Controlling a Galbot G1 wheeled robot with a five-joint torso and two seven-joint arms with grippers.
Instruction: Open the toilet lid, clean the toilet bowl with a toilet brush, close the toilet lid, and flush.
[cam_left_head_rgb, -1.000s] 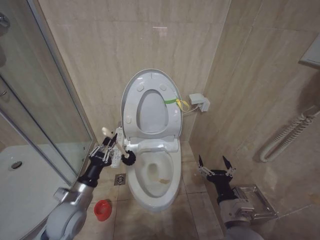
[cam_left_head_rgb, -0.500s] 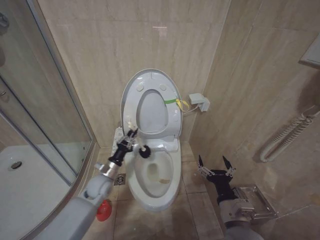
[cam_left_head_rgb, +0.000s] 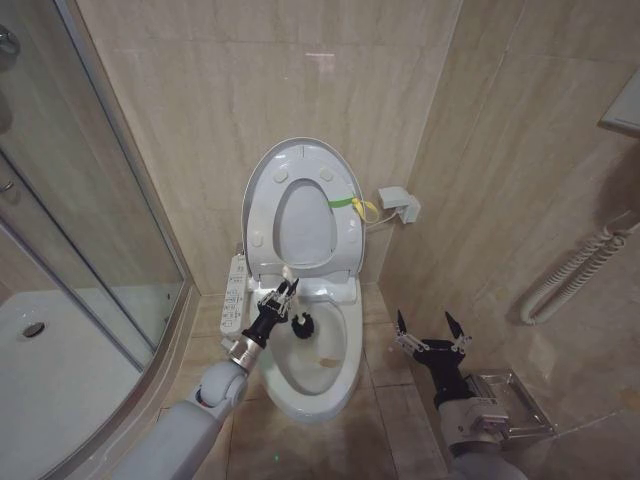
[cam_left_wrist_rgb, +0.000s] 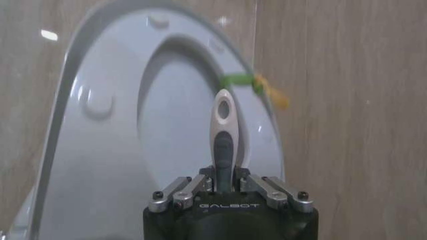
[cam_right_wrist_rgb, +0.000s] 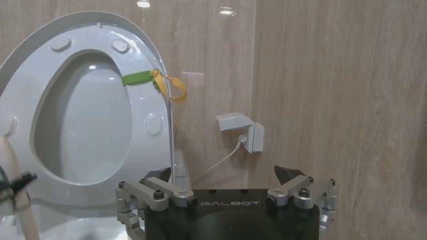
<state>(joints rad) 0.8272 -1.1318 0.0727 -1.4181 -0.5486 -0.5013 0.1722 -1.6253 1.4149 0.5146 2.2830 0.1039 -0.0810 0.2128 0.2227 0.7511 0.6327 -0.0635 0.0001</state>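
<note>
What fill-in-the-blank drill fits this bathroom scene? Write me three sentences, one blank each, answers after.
1. The toilet lid stands ____, leaning against the wall.
2. The left tool is shut on the handle of the ____.
3. The brush's dark head hangs over the toilet bowl, while the right tool waits with its fingers ____ beside the toilet.

Missing words: open (raised); toilet brush; open

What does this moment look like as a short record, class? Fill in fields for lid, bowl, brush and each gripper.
toilet lid: raised, leaning against the wall
toilet bowl: open, brownish stains inside
toilet brush: dark head over the bowl's back part
left gripper: shut on the brush handle, at the bowl's rear left rim
right gripper: open, idle above the floor right of the toilet
</note>
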